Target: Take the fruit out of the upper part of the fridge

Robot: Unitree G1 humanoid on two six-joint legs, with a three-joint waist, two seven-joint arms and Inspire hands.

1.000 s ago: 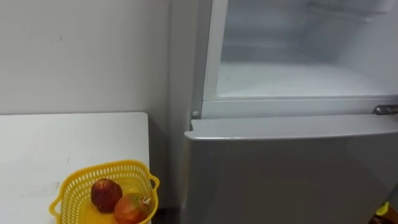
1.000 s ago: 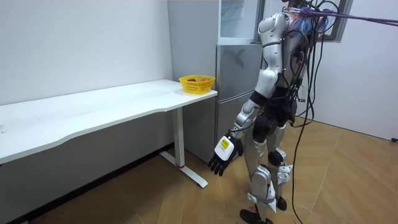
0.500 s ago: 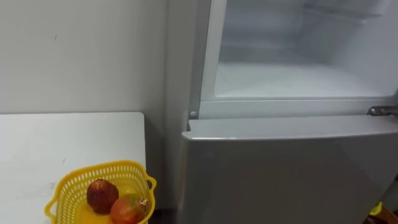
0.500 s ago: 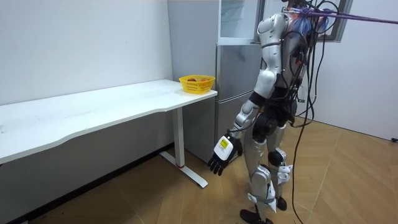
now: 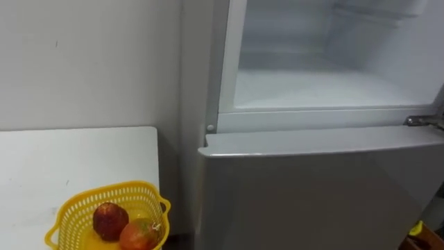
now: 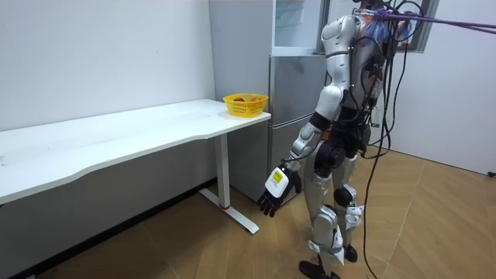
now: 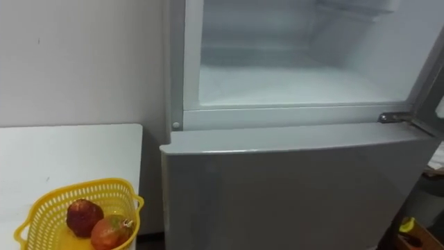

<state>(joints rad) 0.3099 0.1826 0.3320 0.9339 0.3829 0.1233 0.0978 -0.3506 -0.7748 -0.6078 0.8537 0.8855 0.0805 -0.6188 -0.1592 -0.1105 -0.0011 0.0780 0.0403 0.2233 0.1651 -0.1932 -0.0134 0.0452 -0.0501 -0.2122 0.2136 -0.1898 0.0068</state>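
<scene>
Fridge point(image 5: 312, 187), tall and grey, with the robot standing close before it. The lower door is closed.

Upper compartment point(image 5: 326, 87): open to the head camera. Its white floor and back wall are bare as far as the eye views reach. The top and the far right of the compartment lie outside them.

Table point(image 5: 62, 160): white, its end just beside the fridge on the robot's left.

Basket point(image 5: 66, 212): yellow, on the table corner near the fridge.

Left hand point(image 6: 277, 188): hangs low beside the thigh in the room view, fingers slack and loosely spread, holding nothing.

Two reddish fruits, one darker point(image 5: 109, 220) and one brighter point(image 5: 139, 235), lie touching in the basket. These are the only loose goods seen in it.

Hinge point(image 5: 420, 120): a small metal bracket at the right end of the compartment's sill.

Reading: the scene fits two stages. Either the fruit has come out of the compartment and now lies in the basket, or the wanted item sits higher or further right than the views reach. The pictures do not settle which.

Technique, on either reading: any reach over the sill should probably rise clear of the lower door's top edge, keep off the hinge, and enter with the fingers spread. The basket stands near the table's edge, so an arm swinging past could likely knock it.
</scene>
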